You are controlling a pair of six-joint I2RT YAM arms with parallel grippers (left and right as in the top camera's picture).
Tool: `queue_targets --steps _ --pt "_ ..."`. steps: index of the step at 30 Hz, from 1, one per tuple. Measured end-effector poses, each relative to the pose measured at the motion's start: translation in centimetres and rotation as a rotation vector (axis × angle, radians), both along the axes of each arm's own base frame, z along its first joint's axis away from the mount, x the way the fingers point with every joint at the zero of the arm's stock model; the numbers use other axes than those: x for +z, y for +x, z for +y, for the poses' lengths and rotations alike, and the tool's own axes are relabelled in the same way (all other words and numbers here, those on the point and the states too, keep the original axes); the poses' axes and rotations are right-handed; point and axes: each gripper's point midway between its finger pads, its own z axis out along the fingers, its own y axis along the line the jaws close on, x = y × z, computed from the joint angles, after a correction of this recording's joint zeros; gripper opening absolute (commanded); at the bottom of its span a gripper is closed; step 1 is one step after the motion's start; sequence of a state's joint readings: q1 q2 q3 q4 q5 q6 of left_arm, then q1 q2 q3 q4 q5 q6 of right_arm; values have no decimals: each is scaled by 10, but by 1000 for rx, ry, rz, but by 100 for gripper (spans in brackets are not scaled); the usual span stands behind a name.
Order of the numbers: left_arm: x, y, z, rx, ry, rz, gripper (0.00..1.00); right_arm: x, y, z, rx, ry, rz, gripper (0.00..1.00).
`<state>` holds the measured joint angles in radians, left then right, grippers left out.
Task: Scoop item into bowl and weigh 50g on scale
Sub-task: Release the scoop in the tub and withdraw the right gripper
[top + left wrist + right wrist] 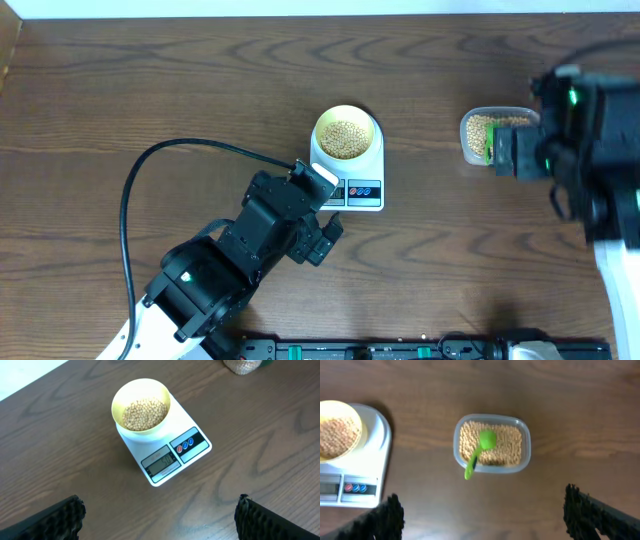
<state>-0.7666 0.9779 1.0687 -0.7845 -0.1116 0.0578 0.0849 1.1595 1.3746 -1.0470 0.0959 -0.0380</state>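
**On the scale: bowl loaded, both grippers standing off**

On top of the scale sits the yellow bowl, at the end away from the buttons, with a good heap of beans inside. The display is lit. Those digits could be a fifty, but they're too blurry to swear to, so I'd call the weighing close to done rather than confirmed.

Well off to the scale's right is the clear tub, holding the rest of the beans. A green spoon lies in it, scoop end on the pile and handle poking out over the rim on the side nearest my base.

The left gripper hovers on the button side of the scale, fingers spread wide and empty. The right gripper hangs above the tub, also spread wide, gripping nothing.

As for handling, the beans look hard, smooth and light. They'll roll and bounce if tipped fast, so any top-up should go by the spoon, in small pours. The spoon is thin, light plastic, and the place to pinch it is the free end of the handle, clear of the tub. The bowl is light too and could skid on that slick platform if nudged.
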Motion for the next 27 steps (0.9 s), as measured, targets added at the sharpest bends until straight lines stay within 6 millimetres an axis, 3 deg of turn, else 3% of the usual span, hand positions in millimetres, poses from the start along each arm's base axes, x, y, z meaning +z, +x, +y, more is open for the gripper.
queue_targets --steps 4,9,12,17,27 --pt "0 0 0 0 -1 -1 98 -11 -28 1 10 13 -118 99" --pt "3 0 0 0 -4 -4 98 -25 -32 1 9 33 -413 99" --pt "3 0 0 0 -5 -5 98 -50 -33 0 4 42 -524 99" --pt "3 0 0 0 -5 -5 98 -100 -35 -1 1 45 -569 99" --pt "3 0 0 0 -5 -5 98 -148 -37 -2 -5 44 -593 99"
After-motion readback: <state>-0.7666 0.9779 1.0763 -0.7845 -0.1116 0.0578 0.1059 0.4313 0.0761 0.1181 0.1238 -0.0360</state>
